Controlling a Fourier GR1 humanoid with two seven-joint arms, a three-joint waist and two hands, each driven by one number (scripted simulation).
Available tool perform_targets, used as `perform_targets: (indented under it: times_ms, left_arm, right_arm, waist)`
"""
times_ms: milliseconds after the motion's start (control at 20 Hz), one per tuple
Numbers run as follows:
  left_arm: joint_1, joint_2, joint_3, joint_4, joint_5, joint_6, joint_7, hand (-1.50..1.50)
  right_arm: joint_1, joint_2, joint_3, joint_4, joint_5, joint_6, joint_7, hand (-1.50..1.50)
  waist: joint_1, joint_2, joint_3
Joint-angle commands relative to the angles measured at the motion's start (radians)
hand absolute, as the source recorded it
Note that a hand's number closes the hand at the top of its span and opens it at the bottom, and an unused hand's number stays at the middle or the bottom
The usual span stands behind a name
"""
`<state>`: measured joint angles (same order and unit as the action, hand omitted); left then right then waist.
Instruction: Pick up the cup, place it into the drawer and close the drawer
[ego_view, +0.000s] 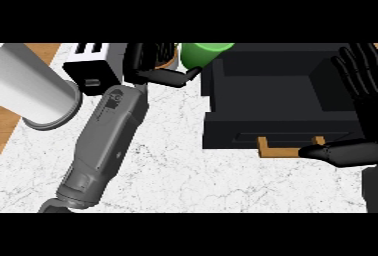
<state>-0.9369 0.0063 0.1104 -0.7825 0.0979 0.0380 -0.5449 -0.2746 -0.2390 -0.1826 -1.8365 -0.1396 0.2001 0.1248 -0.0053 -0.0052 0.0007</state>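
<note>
The green cup (205, 53) stands at the counter's far edge, just left of the open black drawer (269, 122). My left hand (150, 61) is right beside the cup on its left. Its fingers point away from me and its thumb reaches to the cup's near side, touching or almost touching it. The hand is open and the cup sits on the counter. My right hand (357, 75) is open at the right edge with fingers up, over the drawer's right wall. Its thumb lies near the drawer's wooden handle (286, 148).
A large white cylinder (37, 90) lies at the left. A black and white box (91, 67) sits under and left of my left wrist. The marble counter (192, 175) stretches toward me, with a wooden strip along its left edge.
</note>
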Motion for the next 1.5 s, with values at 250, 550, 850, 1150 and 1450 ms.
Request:
perform_targets:
  times_ms: [250, 550, 850, 1150, 1450]
  left_arm:
    - [-0.301, -0.006, -0.16, 0.154, 0.093, 0.251, 0.214, 1.5]
    - [-0.433, -0.006, -0.214, 0.362, 0.145, 0.32, 0.296, 1.5]
    - [-0.449, -0.006, -0.32, 0.474, 0.173, 0.287, 0.333, 1.5]
    - [-0.368, -0.006, -0.424, 0.51, 0.196, 0.233, 0.315, 1.5]
    - [-0.34, -0.006, -0.446, 0.472, 0.271, 0.229, 0.292, -1.5]
  right_arm:
    - [-0.033, 0.013, 0.012, 0.061, 0.03, -0.003, -0.06, -1.5]
    - [-0.095, 0.007, 0.013, 0.061, 0.011, -0.011, -0.009, -1.5]
    - [-0.047, -0.004, 0.025, 0.039, -0.009, 0.049, -0.06, -1.5]
    - [-0.092, 0.043, 0.083, 0.048, 0.022, 0.022, -0.06, -1.5]
    - [-0.17, 0.04, 0.089, 0.059, -0.014, 0.034, -0.012, -1.5]
  waist:
    - [-0.03, 0.012, 0.0]
    - [-0.072, 0.024, 0.001]
    - [-0.111, 0.031, 0.002]
    - [-0.183, 0.05, 0.002]
    - [-0.191, 0.051, 0.0]
